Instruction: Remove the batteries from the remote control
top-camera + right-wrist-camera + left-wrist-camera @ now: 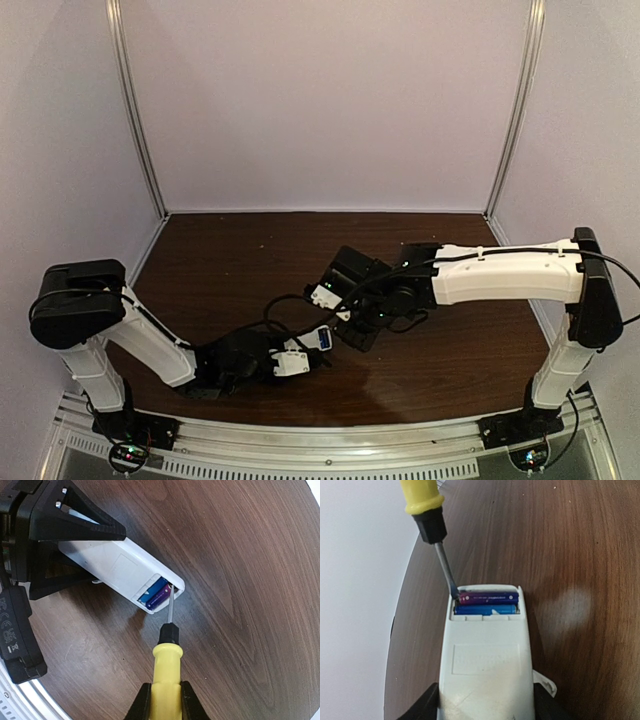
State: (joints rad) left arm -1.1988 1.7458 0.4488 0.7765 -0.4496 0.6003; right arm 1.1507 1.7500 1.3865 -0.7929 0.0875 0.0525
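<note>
The white remote control (pixel 487 665) lies back-up on the table, held at its near end by my shut left gripper (pixel 485 710). Its open compartment shows two batteries (pixel 487 604) side by side, one blue and one purplish. My right gripper (pixel 166 702) is shut on the yellow-handled screwdriver (pixel 166 670). The screwdriver's tip (pixel 455 596) rests at the end of the purplish battery, in the compartment's corner. In the right wrist view the remote (pixel 115 567) and batteries (pixel 157 594) lie just beyond the blade. In the top view the remote (pixel 300 355) sits near the table's front centre.
A small white plastic piece (pixel 543 682) pokes out beside the remote at my left gripper's right finger. The dark wooden table (pixel 250 260) stretches back to purple walls. The left arm's black body (pixel 20 625) lies close to the remote on its near side.
</note>
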